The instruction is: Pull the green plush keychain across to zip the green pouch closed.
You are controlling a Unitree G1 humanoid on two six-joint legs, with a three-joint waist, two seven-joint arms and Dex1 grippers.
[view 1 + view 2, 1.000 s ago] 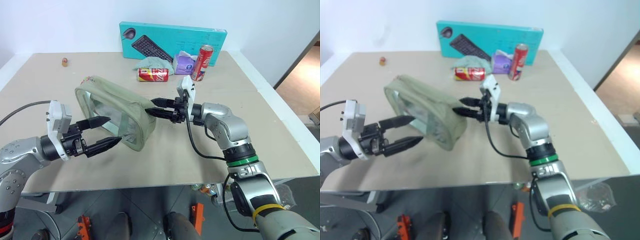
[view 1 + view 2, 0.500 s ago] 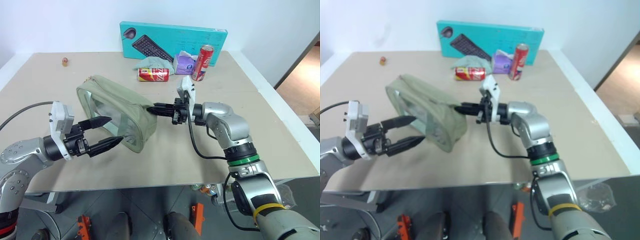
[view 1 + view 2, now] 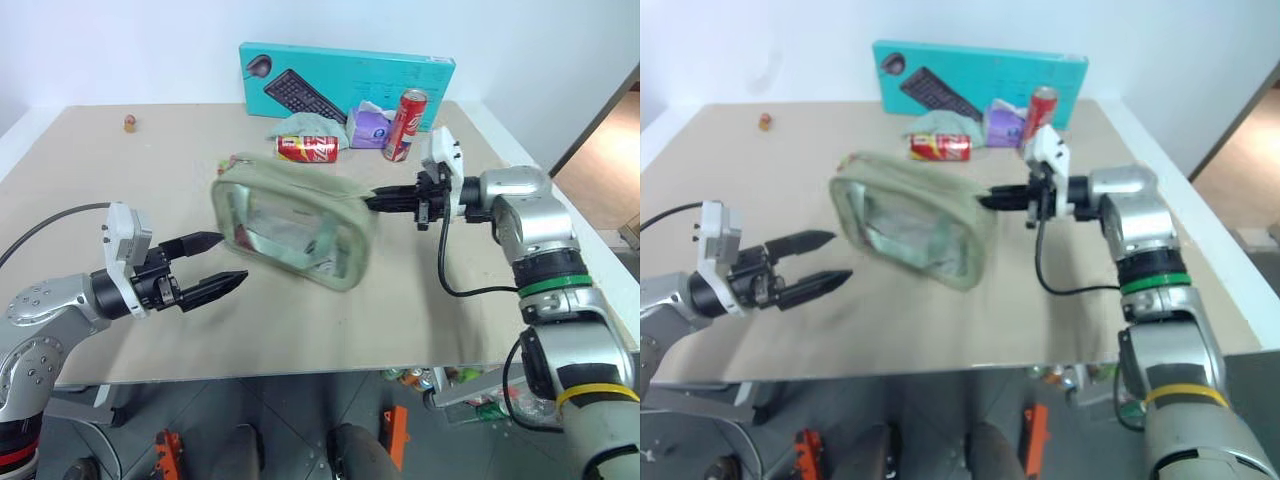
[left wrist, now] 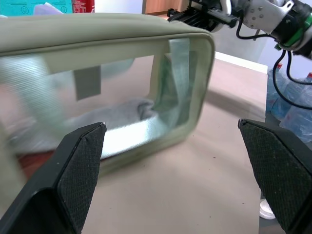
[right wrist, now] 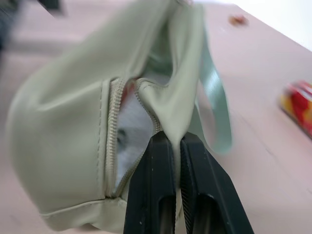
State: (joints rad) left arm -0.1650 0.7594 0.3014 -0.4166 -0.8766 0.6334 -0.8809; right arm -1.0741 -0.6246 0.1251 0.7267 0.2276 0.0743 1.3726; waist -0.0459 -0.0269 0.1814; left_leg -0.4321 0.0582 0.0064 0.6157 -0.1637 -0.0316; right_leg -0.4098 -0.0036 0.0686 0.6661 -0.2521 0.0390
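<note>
- The right gripper (image 3: 372,201) is clenched on a fold of fabric at the end of the green pouch (image 3: 290,232), right beside the zipper, as seen in the right wrist view; the zipper is still gaping there.
- The left gripper (image 3: 220,262) is released, its fingers spread wide, and hangs just apart from the pouch's other end without touching it.
- The pouch sits near the middle of the table (image 3: 80,190), with the red cans (image 3: 306,149) and the teal keyboard box (image 3: 345,83) well apart toward 12 o'clock.
- Its long axis runs roughly from 10 o'clock to 4 o'clock in the head views, zipper edge on top, a clear window panel facing the robot.
- The green plush keychain cannot be made out with certainty; a small bright speck at the pouch's far corner may be it.
- To do this step well, the pouch should be held taut by the pinched end while the free gripper is brought to the keychain, so the pull can run straight along the zipper line rather than across it.
</note>
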